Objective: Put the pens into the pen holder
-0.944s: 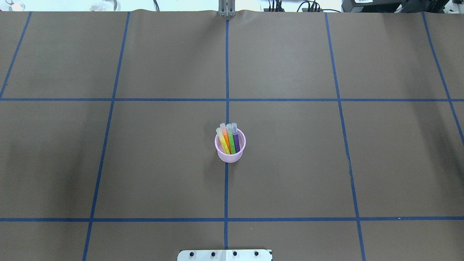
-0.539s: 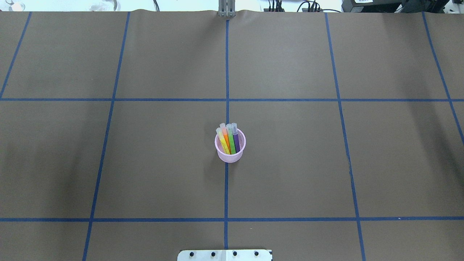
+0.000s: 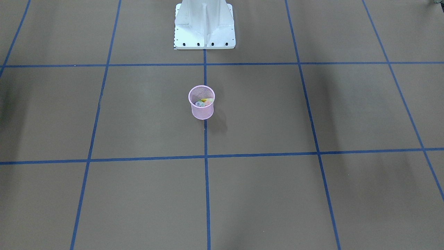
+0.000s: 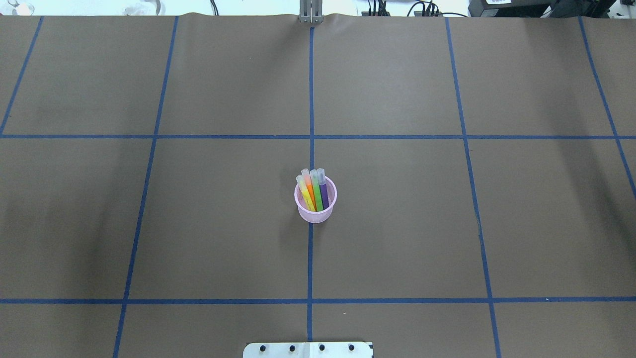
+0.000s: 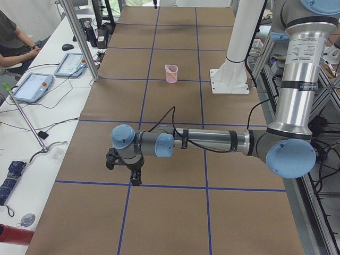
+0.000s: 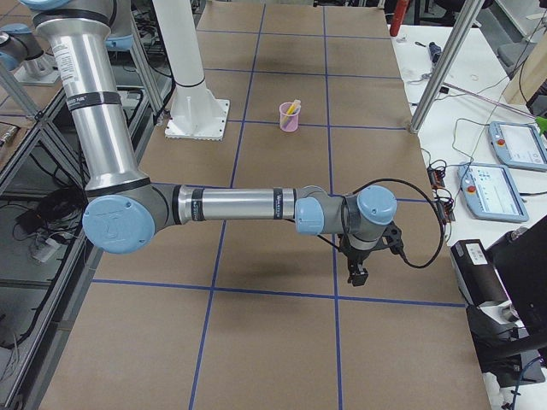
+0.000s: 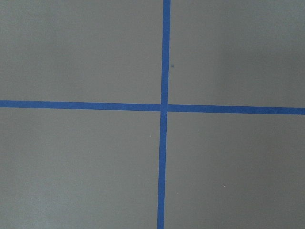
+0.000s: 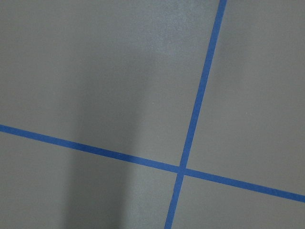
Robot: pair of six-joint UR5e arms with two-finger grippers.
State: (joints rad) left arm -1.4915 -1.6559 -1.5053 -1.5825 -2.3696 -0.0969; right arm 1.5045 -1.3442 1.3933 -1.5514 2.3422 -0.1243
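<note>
The pink mesh pen holder (image 4: 315, 214) stands upright at the middle of the table, on the centre tape line. A pale yellow pen (image 4: 306, 195), an orange pen (image 4: 310, 189), a green pen (image 4: 317, 195) and a purple pen (image 4: 324, 195) lean inside it, caps up. The holder also shows in the front-facing view (image 3: 202, 111). The left gripper (image 5: 136, 178) hangs well above the table's left end, far from the holder. The right gripper (image 6: 357, 275) hangs well above the right end. I cannot tell whether either is open or shut. Both wrist views show only bare table and tape.
The robot's white base (image 3: 204, 31) stands at the near edge. Blue tape lines (image 4: 310, 136) grid the brown table. A side bench with tablets (image 5: 34, 85) and a seated person (image 5: 13, 37) lies beyond the far edge. A metal post (image 6: 444, 77) stands there too.
</note>
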